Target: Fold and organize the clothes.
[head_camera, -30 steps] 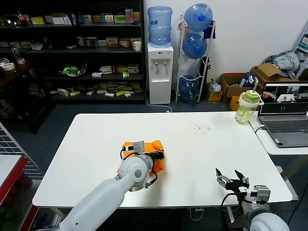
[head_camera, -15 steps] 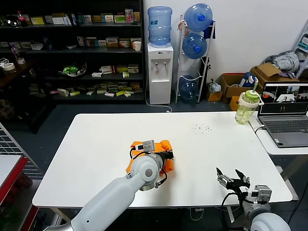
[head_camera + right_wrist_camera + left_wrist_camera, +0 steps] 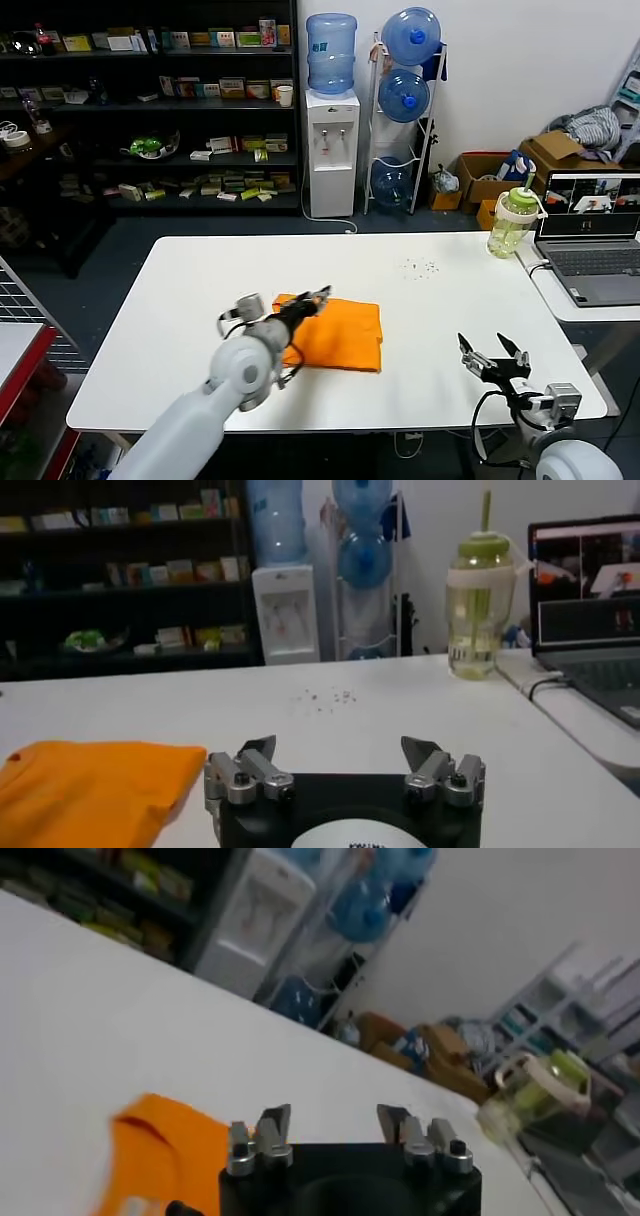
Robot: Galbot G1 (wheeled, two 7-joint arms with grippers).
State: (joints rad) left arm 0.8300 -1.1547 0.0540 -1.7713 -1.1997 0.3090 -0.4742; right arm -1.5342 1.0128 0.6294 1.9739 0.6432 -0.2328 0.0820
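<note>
1. The white table [image 3: 450,300] spreads wide in front of me, with a scatter of small dark specks [image 3: 420,266] on its far half.
2. The orange T-shirt [image 3: 340,330] lies folded into a flat rectangle near the middle of the table, a little to my left, closer to my edge than the far one. My right wrist view shows it [image 3: 90,780] as a smooth orange slab flat on the tabletop.
3. My left arm [image 3: 200,420] reaches up from the near left corner to the shirt's left end.
4. My left gripper [image 3: 305,300] sits over the shirt's left edge. Its fingers [image 3: 270,1128] stand apart with nothing between them; the cloth [image 3: 170,1158] lies off to one side below, not pinched.
5. My right gripper [image 3: 495,358] waits over the near right part of the table, well apart from the shirt, its fingers [image 3: 255,755] spread wide and empty.
</note>
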